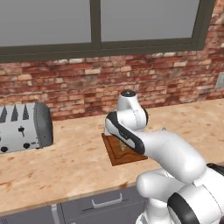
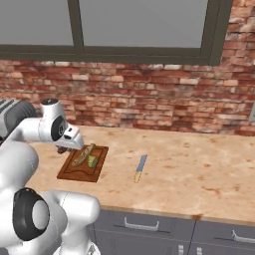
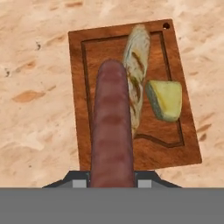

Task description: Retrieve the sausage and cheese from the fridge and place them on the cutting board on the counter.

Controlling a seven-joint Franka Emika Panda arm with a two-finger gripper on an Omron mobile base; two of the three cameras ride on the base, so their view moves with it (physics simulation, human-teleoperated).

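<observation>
The reddish-brown sausage (image 3: 112, 127) stands between my gripper's (image 3: 112, 178) jaws, which are shut on it, and it hangs over the left half of the dark brown cutting board (image 3: 87, 65). The pale yellow cheese (image 3: 166, 99) wedge lies on the board's right half, beside a long bread loaf (image 3: 138, 57). From the right base view, my gripper (image 2: 64, 147) hovers over the far-left end of the cutting board (image 2: 69, 172), with the cheese (image 2: 92, 161) next to the loaf (image 2: 83, 155). My arm covers part of the cutting board (image 1: 127, 156) in the left base view. The fridge is out of view.
A silver toaster (image 1: 24, 127) stands at the left of the tan counter (image 1: 65, 166). A blue-bladed knife (image 2: 140, 168) lies on the counter (image 2: 189, 174) right of the board. A brick wall and a window rise behind. Dark drawers (image 2: 149, 229) run below the counter's edge.
</observation>
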